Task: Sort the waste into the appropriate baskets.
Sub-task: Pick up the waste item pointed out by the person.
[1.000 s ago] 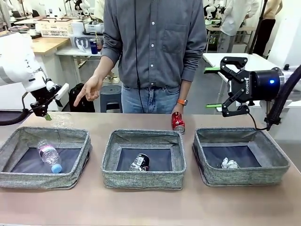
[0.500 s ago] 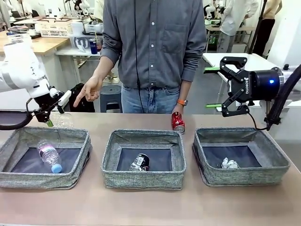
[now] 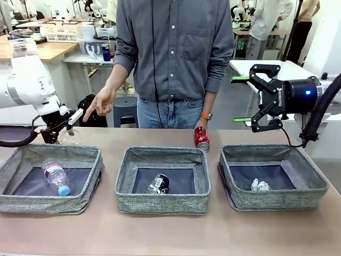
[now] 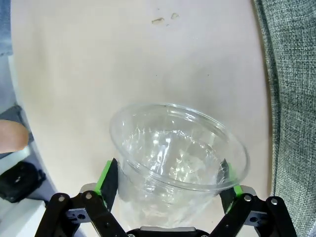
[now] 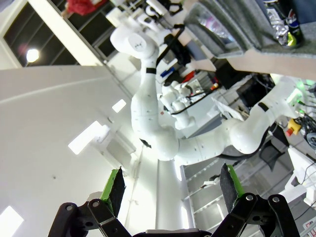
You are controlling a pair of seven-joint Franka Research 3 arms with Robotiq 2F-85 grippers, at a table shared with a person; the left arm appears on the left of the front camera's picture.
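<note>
Looking at the left tool with fingers spread apart on either side of the clear plastic container, not clamped on it, down on the desk just behind the left basket. Seeing the right tool likewise spread and empty, held high by the far side of the right basket. Likely to crumple the thin, slick walls if squeezed hard, or to squirt the container out sideways if closed off-centre. Worth watching the soft basket wall close by, easily snagged on a lift, and the person's pointing hand near that arm. Also noting the red can unsorted on the desk under the person's other hand.
</note>
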